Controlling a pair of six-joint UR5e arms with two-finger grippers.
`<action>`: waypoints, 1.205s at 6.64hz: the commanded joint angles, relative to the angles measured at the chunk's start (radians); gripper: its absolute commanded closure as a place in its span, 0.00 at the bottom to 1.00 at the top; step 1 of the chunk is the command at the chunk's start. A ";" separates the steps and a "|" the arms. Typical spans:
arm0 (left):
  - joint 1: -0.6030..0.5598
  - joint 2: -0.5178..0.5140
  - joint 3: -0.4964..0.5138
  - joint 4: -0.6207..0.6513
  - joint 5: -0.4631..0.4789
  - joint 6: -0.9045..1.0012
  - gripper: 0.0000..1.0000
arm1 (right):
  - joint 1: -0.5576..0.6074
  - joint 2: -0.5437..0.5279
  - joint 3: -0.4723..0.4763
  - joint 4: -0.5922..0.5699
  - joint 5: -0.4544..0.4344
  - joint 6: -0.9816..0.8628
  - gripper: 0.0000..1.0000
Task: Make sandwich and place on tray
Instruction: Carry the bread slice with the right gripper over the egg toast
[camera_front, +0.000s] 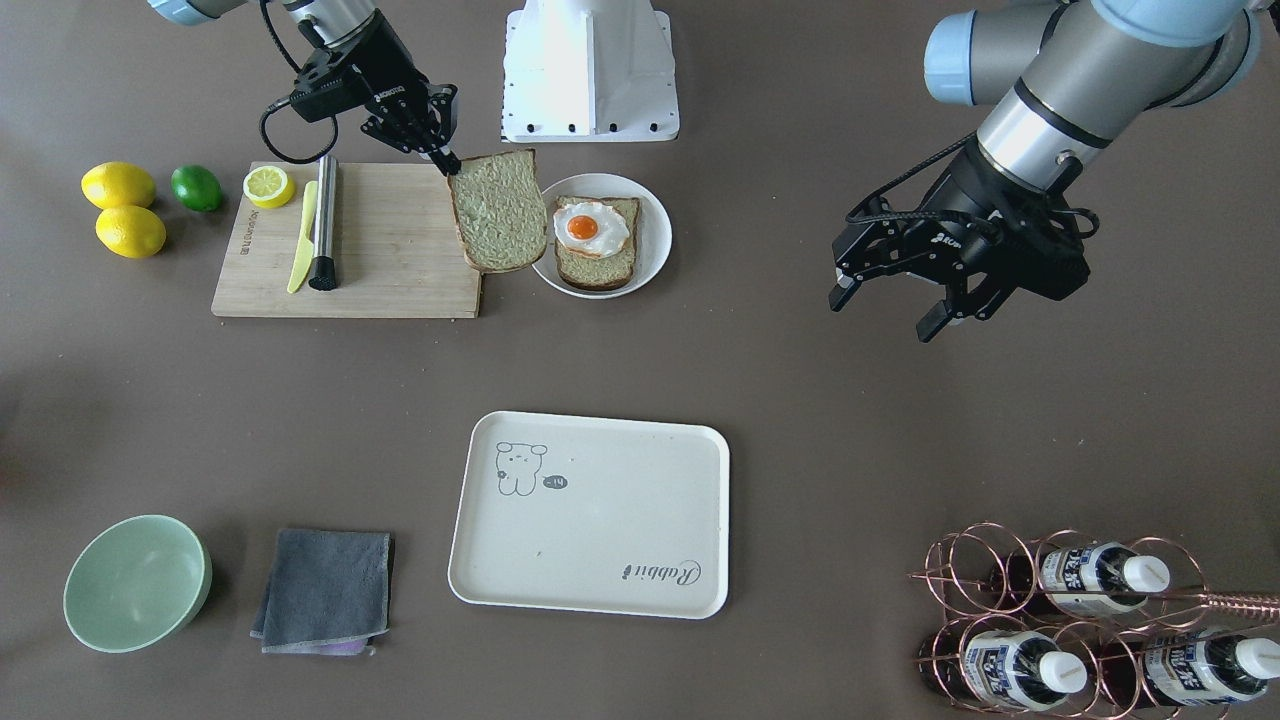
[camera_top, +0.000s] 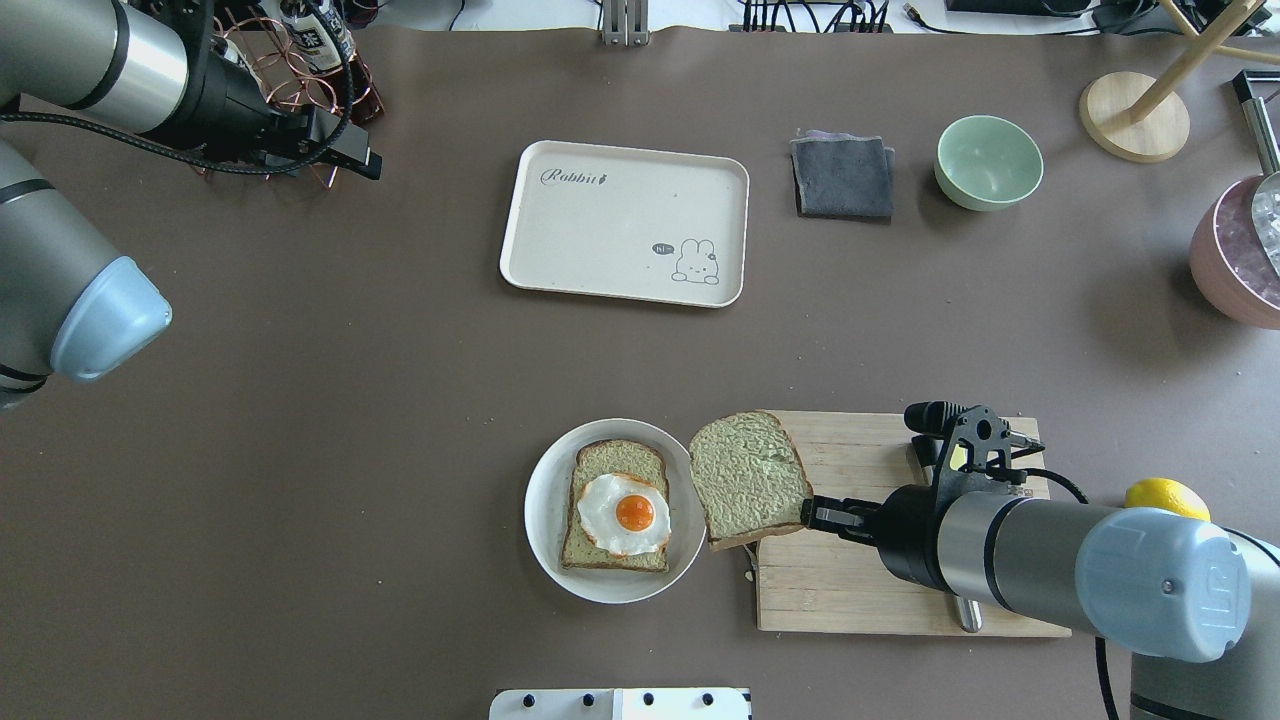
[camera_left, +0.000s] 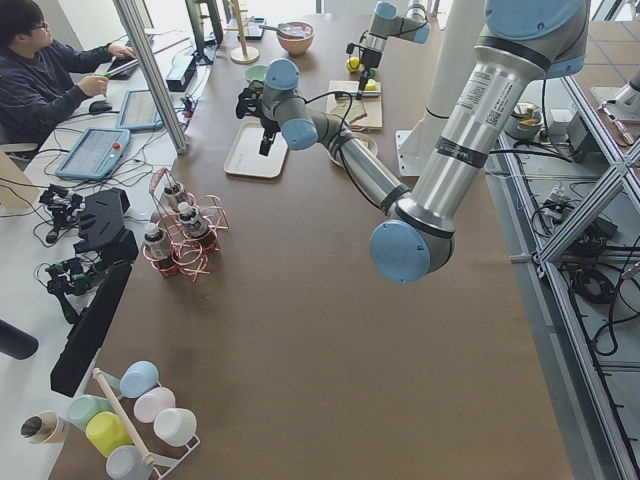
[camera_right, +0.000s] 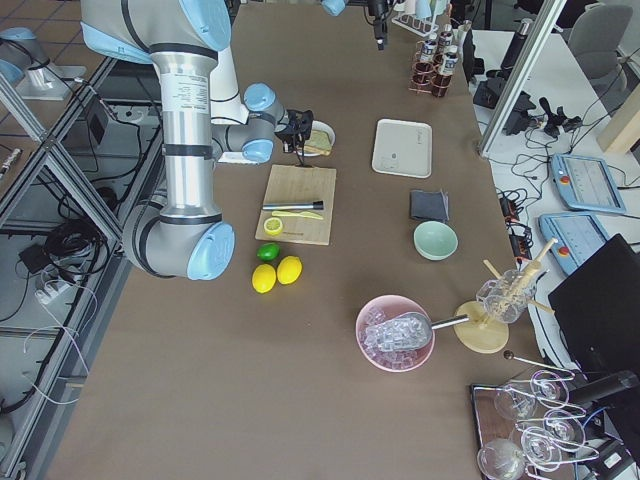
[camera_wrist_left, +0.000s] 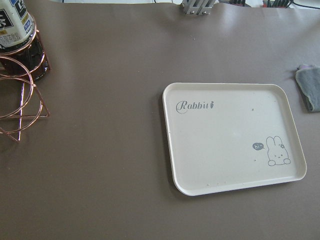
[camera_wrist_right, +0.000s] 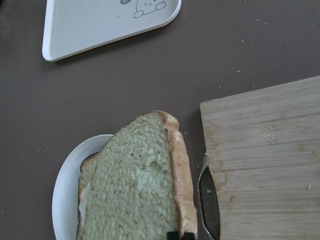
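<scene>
My right gripper (camera_front: 447, 163) is shut on a corner of a bread slice (camera_front: 497, 212) and holds it in the air, tilted, between the cutting board and the round white plate (camera_front: 655, 240). The slice also shows in the overhead view (camera_top: 748, 478) and in the right wrist view (camera_wrist_right: 135, 185). On the plate lies a second bread slice (camera_front: 600, 268) with a fried egg (camera_front: 590, 228) on top. The cream tray (camera_front: 590, 520) lies bare in the middle of the table, away from the plate. My left gripper (camera_front: 890, 305) is open and empty, hovering to the side.
A wooden cutting board (camera_front: 400, 260) holds a yellow knife (camera_front: 300, 250), a steel rod (camera_front: 325, 220) and a lemon half (camera_front: 269, 186). Two lemons (camera_front: 120, 205) and a lime (camera_front: 196, 187) lie beside it. A green bowl (camera_front: 137, 582), a grey cloth (camera_front: 325, 590) and a copper bottle rack (camera_front: 1080, 620) stand along the far edge.
</scene>
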 joint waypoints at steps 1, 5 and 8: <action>-0.002 0.006 0.000 0.000 -0.003 0.000 0.00 | -0.028 0.178 -0.018 -0.205 -0.035 0.103 1.00; -0.002 0.008 0.000 0.000 -0.003 -0.002 0.00 | -0.132 0.285 -0.131 -0.263 -0.186 0.203 1.00; 0.001 0.008 0.001 0.000 -0.003 -0.002 0.00 | -0.146 0.319 -0.157 -0.263 -0.206 0.205 1.00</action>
